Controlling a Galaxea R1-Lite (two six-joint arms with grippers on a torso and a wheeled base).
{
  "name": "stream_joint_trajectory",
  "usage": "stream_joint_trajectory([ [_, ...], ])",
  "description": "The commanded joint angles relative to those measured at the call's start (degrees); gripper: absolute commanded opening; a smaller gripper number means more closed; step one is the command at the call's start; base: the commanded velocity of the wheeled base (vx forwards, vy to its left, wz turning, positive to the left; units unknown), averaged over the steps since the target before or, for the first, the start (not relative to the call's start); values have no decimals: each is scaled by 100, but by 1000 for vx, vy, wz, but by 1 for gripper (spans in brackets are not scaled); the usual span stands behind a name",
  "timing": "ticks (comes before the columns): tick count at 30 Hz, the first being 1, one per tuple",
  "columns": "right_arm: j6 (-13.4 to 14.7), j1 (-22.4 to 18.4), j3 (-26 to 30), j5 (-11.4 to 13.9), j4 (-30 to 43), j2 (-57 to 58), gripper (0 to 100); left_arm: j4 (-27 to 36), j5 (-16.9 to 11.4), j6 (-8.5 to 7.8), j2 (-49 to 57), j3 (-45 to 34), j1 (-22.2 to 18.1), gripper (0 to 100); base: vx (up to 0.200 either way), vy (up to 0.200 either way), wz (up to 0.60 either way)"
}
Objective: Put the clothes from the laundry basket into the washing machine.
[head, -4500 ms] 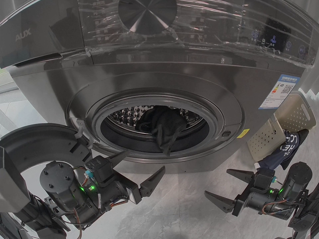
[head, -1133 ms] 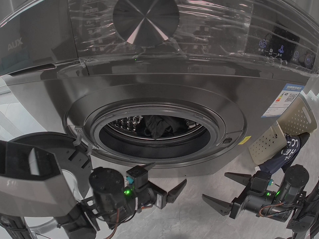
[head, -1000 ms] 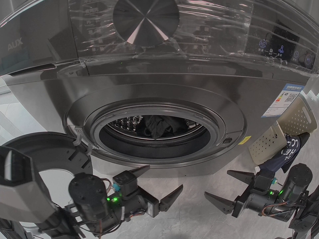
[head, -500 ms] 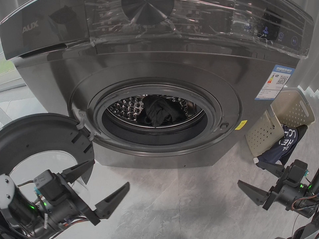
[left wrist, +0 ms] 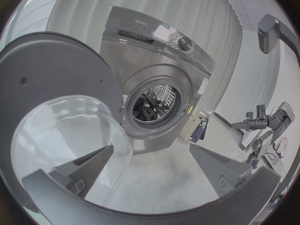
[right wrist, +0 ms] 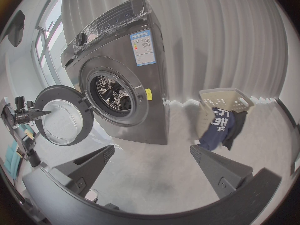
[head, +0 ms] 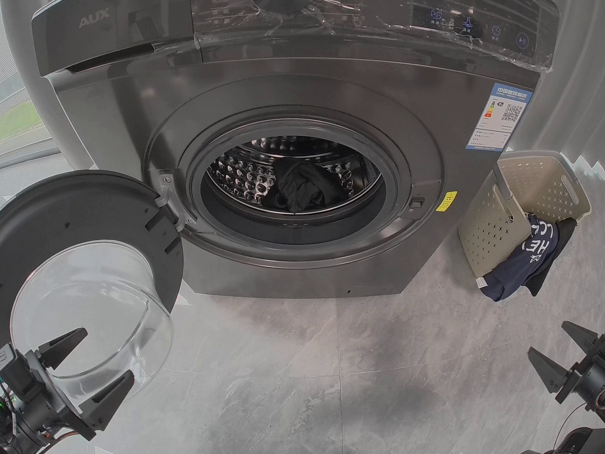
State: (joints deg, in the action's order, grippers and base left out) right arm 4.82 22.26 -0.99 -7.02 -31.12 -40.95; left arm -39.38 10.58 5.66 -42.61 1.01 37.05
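Observation:
The grey washing machine stands with its round door swung open to the left. A black garment lies inside the drum, also seen from the left wrist. The beige laundry basket stands upright to the right of the machine. A navy garment with white letters spills out of it onto the floor, with a black piece beside it. My left gripper is open and empty, low in front of the door glass. My right gripper is open and empty, over the floor short of the basket.
Grey tiled floor stretches free between both grippers and the machine. A pleated curtain wall runs behind the machine and the basket. The open door stands close by the left gripper.
The head camera has drawn back from the machine, so it looks smaller. The black garment that hung over the drum lip now lies inside. Both grippers stay open, farther apart in view.

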Motion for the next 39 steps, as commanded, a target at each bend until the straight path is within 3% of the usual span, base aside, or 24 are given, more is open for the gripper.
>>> stream_joint_trajectory([
  [1, -227, -1505, -402, 157, 2330, 3225, 100, 2171, -1137, -12, 3092, -101, -1806, 100, 0, 0, 0],
  [4, -218, -1743, -385, 157, 2523, 3559, 100, 2953, -1234, -73, 3777, -101, -2281, 100, -133, 0, 0],
  [7, -200, -1997, -341, 201, 2594, 3699, 100, 3226, -1049, -38, 3786, -101, -2334, 100, -67, 0, 0],
  [8, -209, -2182, -200, 263, 2673, 3875, 100, 3305, -671, 129, 3777, -101, -2369, 100, 0, 0, 0],
  [10, -271, -2235, 81, 272, 2778, 4095, 100, 3401, -399, 296, 3760, -101, -2457, 100, 0, 0, 0],
  [13, -253, -2235, 81, 315, 3068, 4095, 100, 3524, -267, 243, 3751, -101, -2659, 100, 0, 0, 0],
  [15, -253, -2244, 90, 307, 3042, 4095, 100, 3524, 32, 225, 3751, -101, -2879, 100, 0, -100, 0],
  [17, -262, -2244, 90, 307, 3042, 4095, 100, 3524, 111, 181, 3760, -101, -3151, 100, 0, -200, 0],
  [19, -262, -2244, 90, 315, 3042, 4095, 100, 3551, -162, 41, 3909, -101, -3547, 100, 0, -200, 0],
  [20, -262, -2235, 81, 315, 3042, 4095, 100, 3551, -601, -56, 4208, -101, -3705, 100, 0, -200, 0],
  [21, -262, -2235, 81, 315, 3042, 4095, 100, 3542, -1111, -267, 4261, -101, -3705, 100, 0, -200, 0],
  [22, -271, -2235, 81, 315, 3042, 4095, 100, 3542, -1208, -399, 4261, -101, -3687, 100, 0, -200, 0],
  [25, -262, -2226, 99, 315, 3007, 4095, 100, 3691, -522, -495, 4217, -75, -3678, 100, 0, -200, 0],
  [26, -262, -2235, 99, 324, 2998, 4095, 100, 3771, -425, -478, 4217, -40, -3661, 100, 0, -200, 0],
  [27, -279, -2235, 99, 324, 3007, 4095, 100, 3867, -522, -416, 4234, -5, -3652, 100, 0, -200, 0],
  [29, -306, -2244, 99, 351, 3042, 4095, 100, 3902, -1014, -117, 4261, 4, -3678, 100, 0, -200, 0],
  [30, -358, -2244, 99, 403, 3077, 4095, 100, 3876, -1243, -56, 4261, -5, -3678, 100, 0, -200, 0],
  [34, -402, -2226, 99, 465, 3086, 4095, 100, 3858, -1260, -214, 4261, -13, -3678, 100, 0, -200, 0],
  [39, -411, -2235, 99, 474, 3086, 4095, 100, 3902, -1216, -267, 4261, 4, -3687, 100, 0, -200, 0],
])
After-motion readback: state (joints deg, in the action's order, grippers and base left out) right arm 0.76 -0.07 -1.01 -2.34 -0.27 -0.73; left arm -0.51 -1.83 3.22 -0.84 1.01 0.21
